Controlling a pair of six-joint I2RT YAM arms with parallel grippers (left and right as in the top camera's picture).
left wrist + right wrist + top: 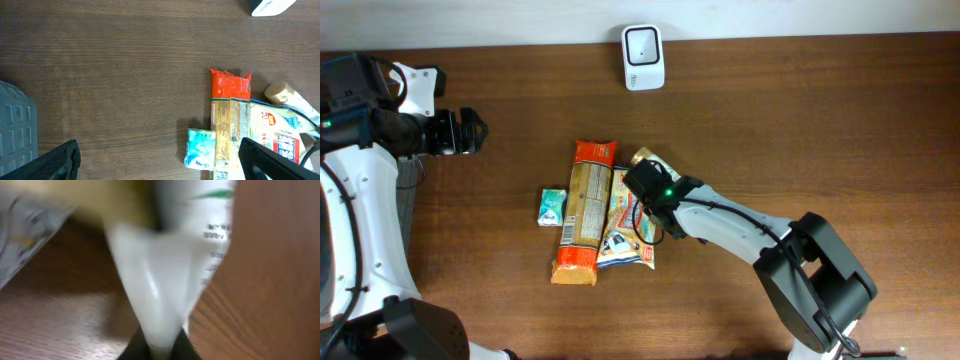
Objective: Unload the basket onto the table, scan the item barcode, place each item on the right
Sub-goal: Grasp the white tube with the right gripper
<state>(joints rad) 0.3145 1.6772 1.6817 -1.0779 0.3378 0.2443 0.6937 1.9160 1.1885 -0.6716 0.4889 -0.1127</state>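
Grab step rn: right gripper (645,203) pinched shut on the white pouch (623,238) edge, mid-table. Next imo: lift it, face barcode twd scanner (643,56). Left gripper (472,131) wide open, empty.

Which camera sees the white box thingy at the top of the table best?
The overhead view: the whole white scanner shows, with nothing covering it. The left wrist view catches only a corner. The right wrist view misses it.

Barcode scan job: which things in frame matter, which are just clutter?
In play: right gripper, shut on the white pouch; scanner.
Clutter for now: orange-ended long packet; small teal packet; white-and-blue bag.
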